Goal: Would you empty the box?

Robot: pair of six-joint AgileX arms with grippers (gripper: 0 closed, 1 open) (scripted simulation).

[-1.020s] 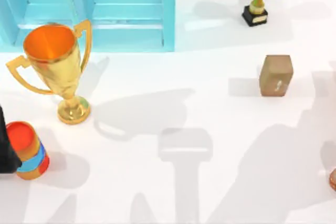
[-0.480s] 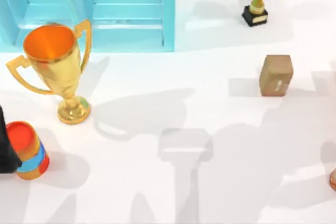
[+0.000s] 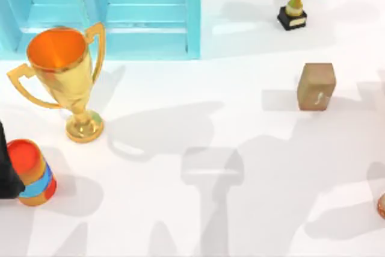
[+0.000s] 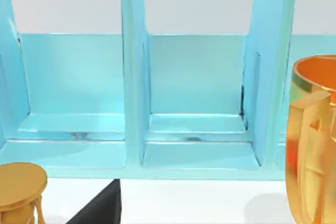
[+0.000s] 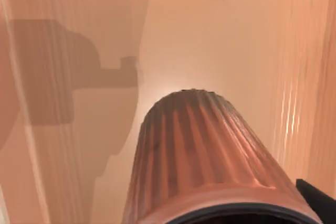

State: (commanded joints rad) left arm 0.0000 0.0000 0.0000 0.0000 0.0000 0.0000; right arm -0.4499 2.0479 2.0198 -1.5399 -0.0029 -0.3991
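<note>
A light blue box (image 3: 150, 10) with upright dividers stands at the back left of the table. The compartments of the box (image 4: 197, 93) that face the left wrist camera hold nothing. In front of it stands a large gold trophy (image 3: 63, 79), whose cup (image 4: 315, 140) looms close in the left wrist view. My left arm (image 3: 6, 173) is a dark shape at the table's left edge, beside a red-topped striped can (image 3: 33, 173). The right wrist view has a ribbed copper-coloured cylinder (image 5: 205, 161) right under the camera, on an orange-brown surface.
A small brown block (image 3: 316, 86) stands right of centre. A small gold trophy on a black base (image 3: 293, 1) is at the back right. A brown thing (image 3: 381, 206) pokes in at the right edge. A gold disc on a stem (image 4: 20, 187) shows in the left wrist view.
The arm shadows on the lower right of the table have shifted and spread. The trophies, can, block and box have not moved.
</note>
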